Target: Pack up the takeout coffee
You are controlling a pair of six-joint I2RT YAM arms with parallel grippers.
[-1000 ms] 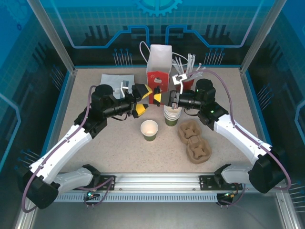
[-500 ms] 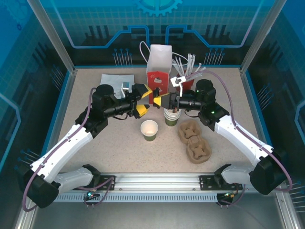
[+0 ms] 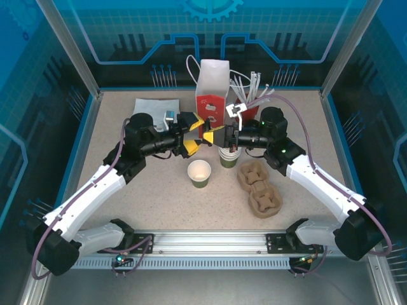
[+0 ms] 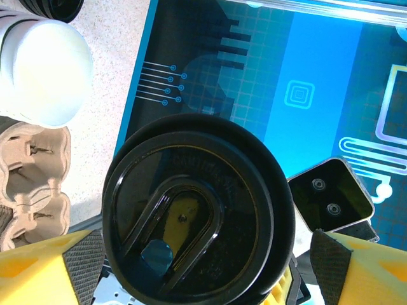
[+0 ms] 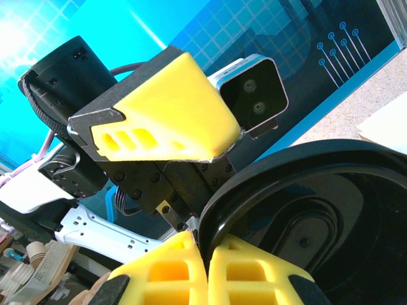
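**Lid handover in mid-air; cup not yet capped**

Since a second ago my right gripper [image 3: 216, 135] has barely shifted beside my left gripper [image 3: 196, 133], whose jaws have narrowed a little. The right one is pinched tight on the rim of the black lid [image 4: 197, 216]. The left one gapes around that lid, with a gap on at least one side and no grip yet.

The takeout coffee cup [image 3: 199, 173] stands open-mouthed on the table, nearer me and apart from both grippers.

Judgement: this is the lid transfer. Next, the left closes squarely across the lid before the right lets go.

Room: the red paper bag [image 3: 212, 89] is just behind, and the stack of cups [image 3: 227, 154] just under my right wrist. The pulp carrier [image 3: 259, 189] lies to the right. Open table lies to the cup's left.
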